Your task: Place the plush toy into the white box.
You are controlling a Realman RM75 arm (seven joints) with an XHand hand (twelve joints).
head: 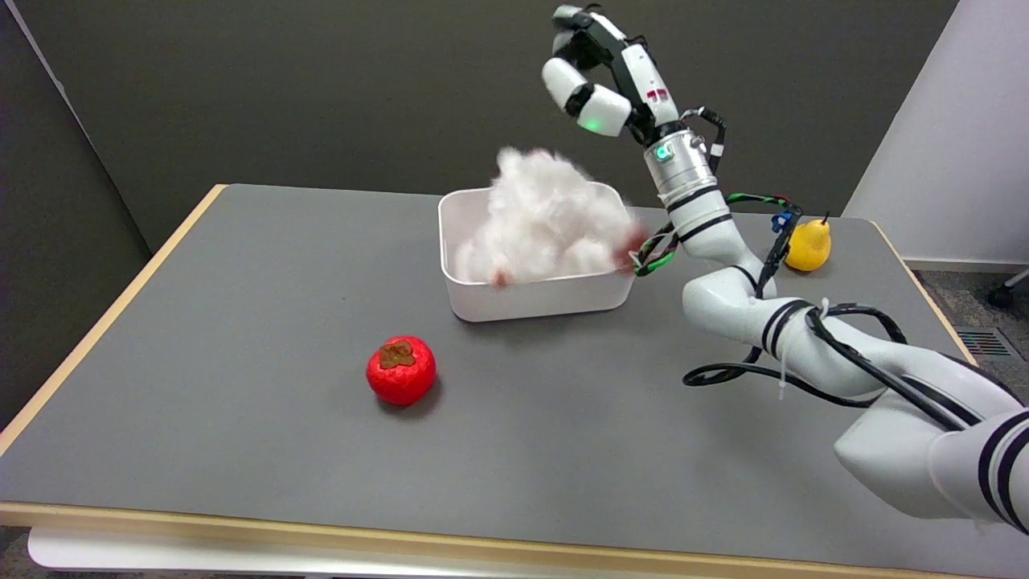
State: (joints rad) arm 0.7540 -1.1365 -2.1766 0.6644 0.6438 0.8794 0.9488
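A fluffy white plush toy fills the white box at the middle back of the table; its outline is blurred and its top rises above the rim. My right hand hangs in the air above and to the right of the box, well apart from the toy. Its fingers are apart and hold nothing. The right arm reaches in from the lower right, its forearm passing just beside the box's right wall.
A red persimmon-like fruit lies on the grey table in front of the box, to the left. A yellow pear stands at the back right, behind the arm. Loose cables hang from the forearm.
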